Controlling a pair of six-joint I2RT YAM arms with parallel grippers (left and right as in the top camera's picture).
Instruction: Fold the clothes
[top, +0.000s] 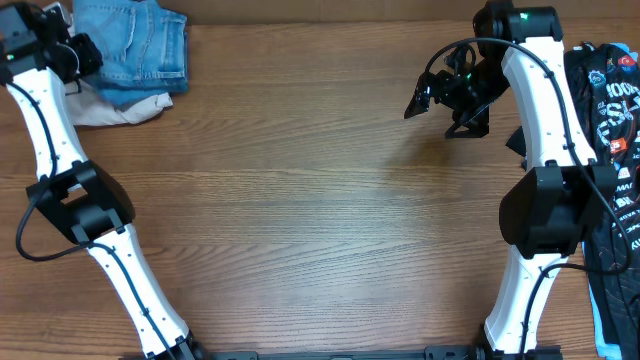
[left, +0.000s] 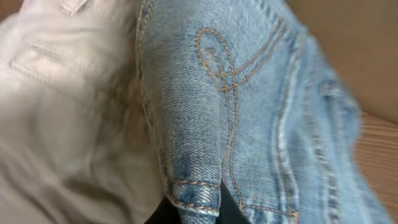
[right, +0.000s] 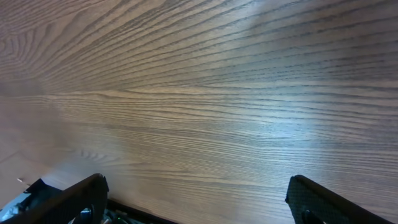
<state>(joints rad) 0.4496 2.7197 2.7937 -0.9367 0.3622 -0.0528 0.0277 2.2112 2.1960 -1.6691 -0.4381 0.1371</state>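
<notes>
Folded light-blue denim jeans (top: 135, 45) lie at the table's far left corner on top of beige trousers (top: 120, 108). My left gripper (top: 78, 55) is at the left edge of this pile. In the left wrist view the jeans (left: 249, 93) fill the frame, a stitched pocket showing, with the beige trousers (left: 62, 124) on the left. The left gripper (left: 199, 214) is shut on a stitched denim edge. My right gripper (top: 437, 118) hangs open over bare wood at the far right, its fingers (right: 81, 199) wide apart and nothing between them.
A black printed tee (top: 612, 100) lies along the right edge, with a strip of pale-blue garment (top: 600, 320) below it. The wooden table (top: 300, 200) runs between both arms. The right arm's white links stand close beside the tee.
</notes>
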